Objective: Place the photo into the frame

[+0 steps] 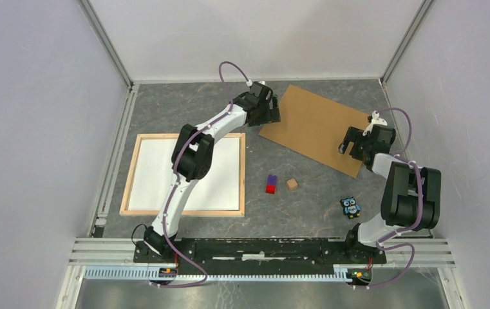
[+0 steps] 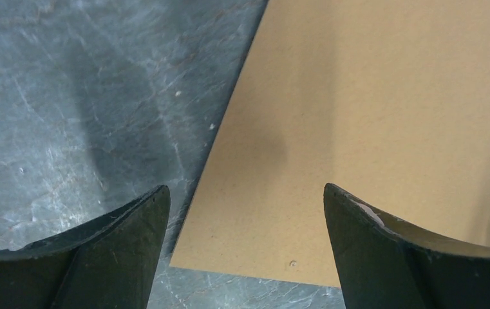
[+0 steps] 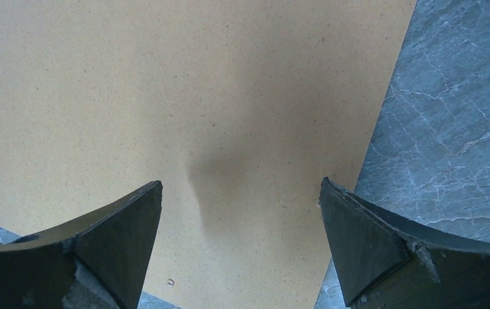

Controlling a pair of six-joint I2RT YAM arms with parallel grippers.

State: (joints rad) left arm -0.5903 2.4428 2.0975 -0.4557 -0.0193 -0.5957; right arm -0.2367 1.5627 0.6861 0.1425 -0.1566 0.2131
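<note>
The frame (image 1: 132, 174), of light wooden slats, lies flat at the left of the table with a plain white surface (image 1: 216, 167) filling its opening. I cannot tell whether that white surface is the photo lying face down; no printed picture shows in any view. My left gripper (image 1: 269, 111) (image 2: 245, 190) hangs open over the left corner of the brown backing board (image 1: 316, 125) (image 2: 371, 116). Open too, my right gripper (image 1: 356, 145) (image 3: 241, 183) hovers over the board's (image 3: 165, 96) right end, beside its edge. Nothing is between either pair of fingers.
A red and purple block (image 1: 271, 185), a small wooden cube (image 1: 292, 184) and an owl figure (image 1: 351, 206) sit on the grey table between the frame and the right arm. White walls enclose the table; a metal rail (image 1: 110, 174) runs along its left side.
</note>
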